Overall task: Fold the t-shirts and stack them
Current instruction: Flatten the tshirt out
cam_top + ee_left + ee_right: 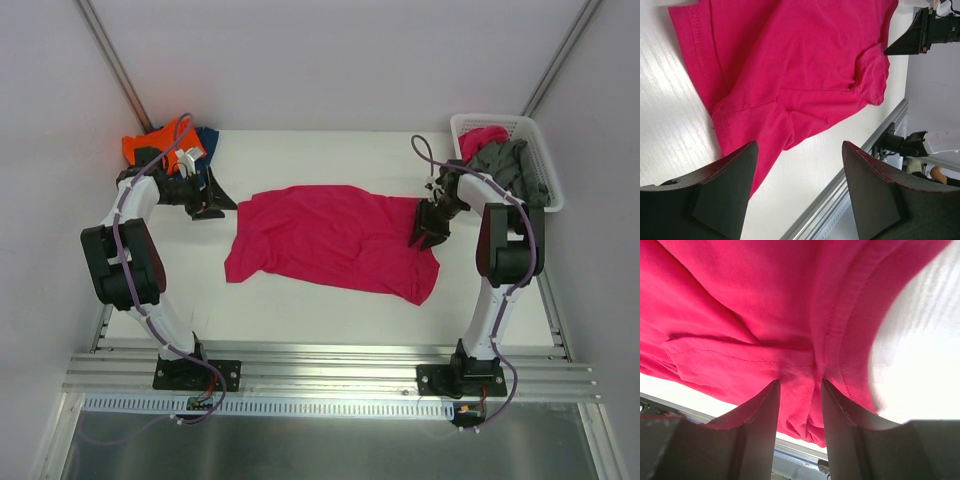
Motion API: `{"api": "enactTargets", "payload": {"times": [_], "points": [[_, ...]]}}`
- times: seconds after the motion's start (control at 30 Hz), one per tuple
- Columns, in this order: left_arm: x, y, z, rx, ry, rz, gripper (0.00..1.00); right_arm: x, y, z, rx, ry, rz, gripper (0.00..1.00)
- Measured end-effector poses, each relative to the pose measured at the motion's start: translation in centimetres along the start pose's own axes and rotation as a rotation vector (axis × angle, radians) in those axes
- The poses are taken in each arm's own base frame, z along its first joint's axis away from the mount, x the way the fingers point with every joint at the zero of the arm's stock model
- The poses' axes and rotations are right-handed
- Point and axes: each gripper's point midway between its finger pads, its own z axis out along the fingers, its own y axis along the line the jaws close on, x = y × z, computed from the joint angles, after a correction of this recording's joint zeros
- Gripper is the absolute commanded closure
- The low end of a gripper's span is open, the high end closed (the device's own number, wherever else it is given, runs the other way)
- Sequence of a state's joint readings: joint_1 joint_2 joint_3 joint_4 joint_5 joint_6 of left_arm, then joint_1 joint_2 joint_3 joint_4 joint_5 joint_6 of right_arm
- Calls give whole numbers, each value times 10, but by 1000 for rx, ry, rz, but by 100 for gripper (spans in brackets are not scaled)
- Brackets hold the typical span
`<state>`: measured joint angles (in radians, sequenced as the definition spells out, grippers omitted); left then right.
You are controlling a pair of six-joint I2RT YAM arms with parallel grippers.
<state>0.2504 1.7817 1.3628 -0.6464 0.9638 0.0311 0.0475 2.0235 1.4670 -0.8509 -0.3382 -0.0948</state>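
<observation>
Rails (330,362) of grey metal run along the near edge in front of me. Just past them is the white desk (330,315).

In the middle of the desk lies the big pink t-shirt (330,240). It is spread out mostly flat, with some bumps and wrinkles. One sleeve points to the left, and a corner hangs toward me on the right.

My right gripper (799,385) is at the right edge of this shirt. Its two fingers are partly open just over the pink cloth with no fold squeezed between them, so it is not grasping the shirt yet.

My left gripper (799,146) is at the far left side of the desk. Its fingers are spread wide and hold nothing. It is near the shirt's left side but does not touch it.

Farther back, in the far left corner, an orange t-shirt (148,148) sits bunched up, with a dark blue t-shirt (208,138) just beside it.

In the far right corner stands a white basket (545,185). A grey t-shirt (510,165) is heaped inside it, and some more pink cloth (482,140) pokes up behind the grey one.
</observation>
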Motion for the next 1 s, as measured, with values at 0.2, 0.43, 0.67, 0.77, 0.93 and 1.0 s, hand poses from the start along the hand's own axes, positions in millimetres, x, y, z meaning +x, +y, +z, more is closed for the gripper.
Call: {"api": "enactTargets", "payload": {"times": [0.2, 0.43, 0.67, 0.77, 0.93, 1.0], "points": [[-2, -2, -1, 1, -3, -5, 31, -1, -2, 0, 0, -1, 4, 64], [-2, -2, -1, 0, -2, -10, 31, -4, -3, 12, -3, 27, 8, 69], [-2, -2, -1, 0, -1, -11, 31, -11, 6, 15, -15, 22, -15, 89], [-2, -1, -1, 0, 0, -13, 32, -11, 7, 16, -13, 24, -15, 75], [-2, 7, 5, -1, 14, -33, 31, -10, 7, 15, -11, 24, -15, 78], [-4, 11, 8, 0, 20, -42, 31, -10, 8, 13, -12, 20, -13, 84]]}}
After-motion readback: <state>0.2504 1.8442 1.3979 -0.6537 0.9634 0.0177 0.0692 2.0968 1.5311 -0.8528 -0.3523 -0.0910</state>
